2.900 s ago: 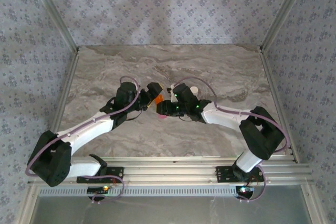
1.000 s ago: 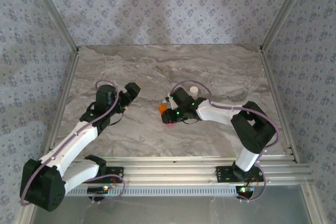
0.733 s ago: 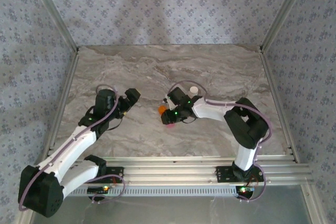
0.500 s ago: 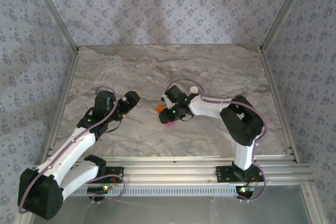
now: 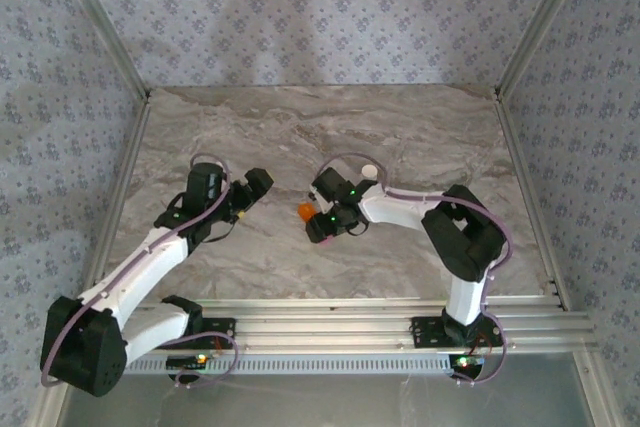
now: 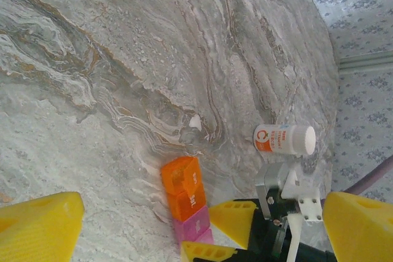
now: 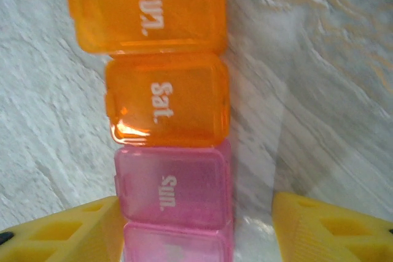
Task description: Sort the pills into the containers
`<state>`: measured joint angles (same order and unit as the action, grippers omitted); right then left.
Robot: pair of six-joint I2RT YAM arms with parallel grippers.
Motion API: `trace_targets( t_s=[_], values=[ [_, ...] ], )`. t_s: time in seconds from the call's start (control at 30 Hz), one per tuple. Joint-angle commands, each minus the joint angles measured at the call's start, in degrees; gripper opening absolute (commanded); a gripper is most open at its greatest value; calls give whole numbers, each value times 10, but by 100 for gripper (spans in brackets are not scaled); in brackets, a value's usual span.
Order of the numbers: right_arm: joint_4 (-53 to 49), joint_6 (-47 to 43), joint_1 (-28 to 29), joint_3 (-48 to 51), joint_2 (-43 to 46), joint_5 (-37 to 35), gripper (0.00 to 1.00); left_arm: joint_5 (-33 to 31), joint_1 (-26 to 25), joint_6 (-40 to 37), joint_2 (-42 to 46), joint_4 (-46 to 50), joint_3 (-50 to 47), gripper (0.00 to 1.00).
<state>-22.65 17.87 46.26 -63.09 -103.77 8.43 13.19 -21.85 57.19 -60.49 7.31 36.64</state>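
The containers [image 7: 169, 145] are a strip of joined lidded compartments, two orange marked "Sun." and "Sat.", then pink ones. The strip lies flat on the marble table [image 5: 420, 137], mid-table in the top view as containers [image 5: 308, 212] and in the left wrist view as containers [image 6: 185, 196]. My right gripper [image 7: 196, 225] straddles the pink end, open, with a gap to its right finger [image 7: 334, 225]; the top view has the right gripper [image 5: 322, 227] there. My left gripper [image 5: 256, 184] hovers open to the left of the strip, holding nothing. A small white patch of the marble pattern lies just beyond the orange end.
A small white bottle [image 6: 284, 140] with an orange-red band stands upright behind the right gripper, standing out as a white bottle [image 5: 369, 173] from above. Patterned walls and metal rails [image 5: 120, 177] border the table.
The right gripper has opened, its fingers parting from the pink compartments. The left gripper drifted left, away from the strip. The right arm's elbow swung left.
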Motion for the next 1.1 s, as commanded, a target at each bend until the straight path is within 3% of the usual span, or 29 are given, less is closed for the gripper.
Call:
trace_targets(
  t_s=[0.0,0.23,0.53,0.87,1.07],
  values=[
    [-56,-14,-14,16,26,-29,63,17,3,-15,-7,-16,22,100],
    [-80,-7,-75,-16,31,-29,61,27,3,-29,-26,-12,37,100],
    [-101,20,-92,-105,8,-2,58,40,3,-62,-61,5,60,100],
    [-86,122,-94,-83,22,5,59,58,-5,-178,-132,86,107,99],
    [-76,139,-92,-57,22,-4,60,20,-45,-260,-166,152,142,99]
  ],
)
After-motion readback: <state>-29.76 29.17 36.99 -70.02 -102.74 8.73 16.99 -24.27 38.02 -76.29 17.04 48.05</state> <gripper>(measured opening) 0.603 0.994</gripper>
